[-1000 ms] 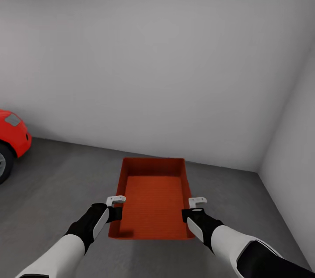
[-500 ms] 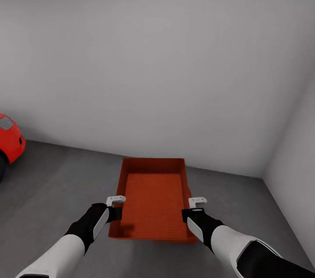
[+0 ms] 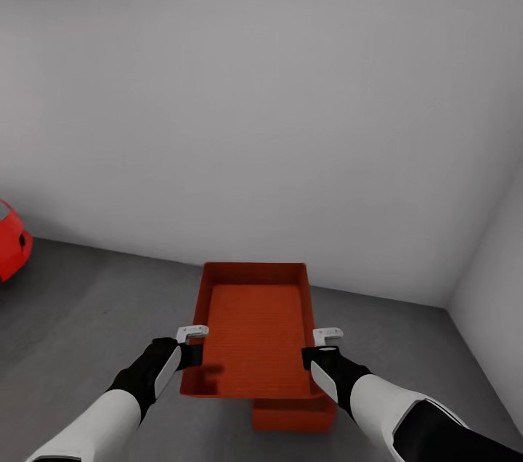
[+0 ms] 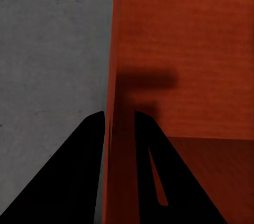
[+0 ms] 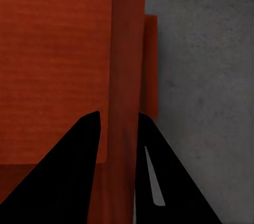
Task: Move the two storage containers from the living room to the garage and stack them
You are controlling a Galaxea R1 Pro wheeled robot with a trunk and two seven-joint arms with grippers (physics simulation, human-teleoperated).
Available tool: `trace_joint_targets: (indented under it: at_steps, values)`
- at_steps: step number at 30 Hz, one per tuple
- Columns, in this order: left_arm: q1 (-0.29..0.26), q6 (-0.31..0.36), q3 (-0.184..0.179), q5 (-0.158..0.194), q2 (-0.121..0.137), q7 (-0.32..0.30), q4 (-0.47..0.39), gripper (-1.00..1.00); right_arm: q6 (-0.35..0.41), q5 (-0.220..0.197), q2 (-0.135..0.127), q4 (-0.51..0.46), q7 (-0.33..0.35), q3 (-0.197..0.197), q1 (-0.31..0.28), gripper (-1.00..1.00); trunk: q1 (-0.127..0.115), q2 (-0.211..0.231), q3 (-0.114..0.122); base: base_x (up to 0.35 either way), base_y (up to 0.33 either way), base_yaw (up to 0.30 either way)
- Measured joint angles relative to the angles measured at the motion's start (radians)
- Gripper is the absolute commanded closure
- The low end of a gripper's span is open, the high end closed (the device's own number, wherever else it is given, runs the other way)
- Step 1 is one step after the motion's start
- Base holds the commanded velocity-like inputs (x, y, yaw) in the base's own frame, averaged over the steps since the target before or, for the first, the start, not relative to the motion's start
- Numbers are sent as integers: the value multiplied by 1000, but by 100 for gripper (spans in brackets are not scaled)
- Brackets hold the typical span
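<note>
I hold one orange-red storage container [image 3: 254,327] level in front of me above the garage's dark grey floor [image 3: 87,302]. My left gripper [image 3: 193,346] is shut on its left wall and my right gripper [image 3: 320,350] on its right wall. In the left wrist view the left gripper [image 4: 119,117] straddles that thin wall [image 4: 124,49]; in the right wrist view the right gripper [image 5: 119,117] does the same. The other storage container [image 3: 294,415] sits on the floor right below the held one, mostly hidden by it, with a sliver [image 5: 151,65] in the right wrist view.
A plain grey-white wall [image 3: 254,120] stands close ahead and a side wall [image 3: 497,288] closes the right, forming a corner. The nose of a red car [image 3: 11,244] pokes in at the far left. Open concrete lies between the car and the containers.
The whole view has shifted: the car has slid towards the left edge and the wall has come closer. The container on the floor has come into view under the held one. Both grips are unchanged.
</note>
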Motion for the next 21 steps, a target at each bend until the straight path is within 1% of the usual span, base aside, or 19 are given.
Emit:
trace_joint_targets:
  at_steps: [12, 15, 21]
  values:
    - [0, 0, 0, 0, 0, 0, 0, 100, 0, -3, -1, -1, 1, 3, 0, 100, 0, 0, 0, 322, 0, -4]
    - [0, 0, 0, 0, 0, 0, 0, 100, 0, 0, 0, 0, 0, 0, 0, 100, 0, 0, 0, 322, 0, -138]
    - [-1, 0, 0, 0, 0, 0, 1, 100, 1, 2, 0, -1, 0, -2, 0, 100, 0, 0, 0, 320, 0, -224]
